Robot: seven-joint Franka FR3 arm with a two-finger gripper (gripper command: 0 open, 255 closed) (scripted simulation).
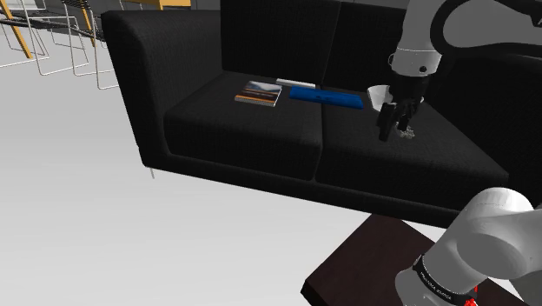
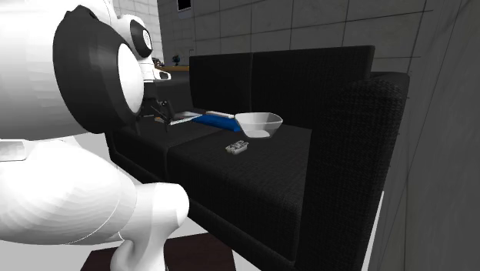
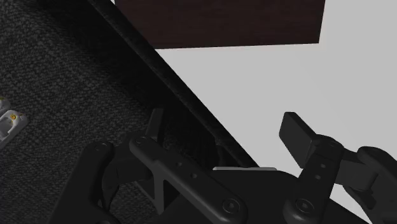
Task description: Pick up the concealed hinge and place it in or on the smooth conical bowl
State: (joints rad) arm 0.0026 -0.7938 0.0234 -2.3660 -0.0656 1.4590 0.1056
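The tool (image 3: 224,124) is hanging spread apart and empty over the sofa (image 1: 252,139), likely lining up to grab the hinge (image 2: 237,146) by the white bowl (image 2: 259,123).

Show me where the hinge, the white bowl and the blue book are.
hinge (image 2: 237,146): second exterior view, middle of its pale body.
white bowl (image 2: 261,128): second exterior view, its outer wall.
blue book (image 1: 326,97): shoulder view, middle of its cover.

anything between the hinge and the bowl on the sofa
Nothing. In the second exterior view, only bare black sofa cushion lies between the hinge and the white bowl.
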